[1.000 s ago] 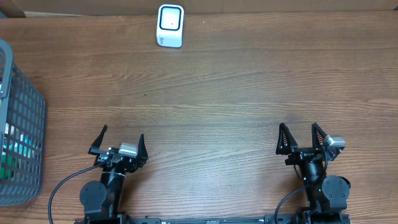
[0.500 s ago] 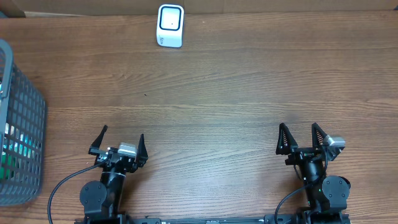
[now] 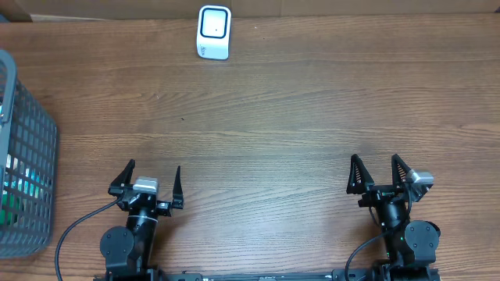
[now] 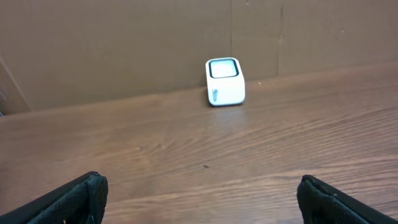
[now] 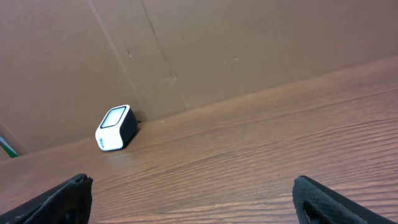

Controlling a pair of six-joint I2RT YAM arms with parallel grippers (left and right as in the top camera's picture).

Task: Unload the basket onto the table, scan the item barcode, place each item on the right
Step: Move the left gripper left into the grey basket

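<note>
While the right arm rests at the near edge of the table (image 3: pixel 312 117) and the left gripper begins to turn, with nothing in them, the risks I see all lie in the first reach. The left gripper (image 3: pixel 152 172) has its jaws spread wide and empty, and so does the right gripper (image 3: pixel 376 164). The item (image 3: pixel 19 190) I take to be among the teal and green shapes inside the basket (image 3: pixel 39 133), directly left of the left gripper and well apart from the right one. Through the mesh I cannot tell how it lies or where its barcode faces. Going in from here, I could catch a finger on the basket's wall or rim and shove it, or come down blind and pinch more than one thing. The scanner (image 3: pixel 213 32) stands far ahead of both grippers, forward and right of the left one, forward and left of the right one, just in front of the cardboard wall (image 4: pixel 124 50). If I bring the item up with the barcode turned away, or cover it with a finger, it will not read. Pushing too close could knock the scanner back. Nothing lies between grippers and scanner, so only the basket's wall stands in my way.
</note>
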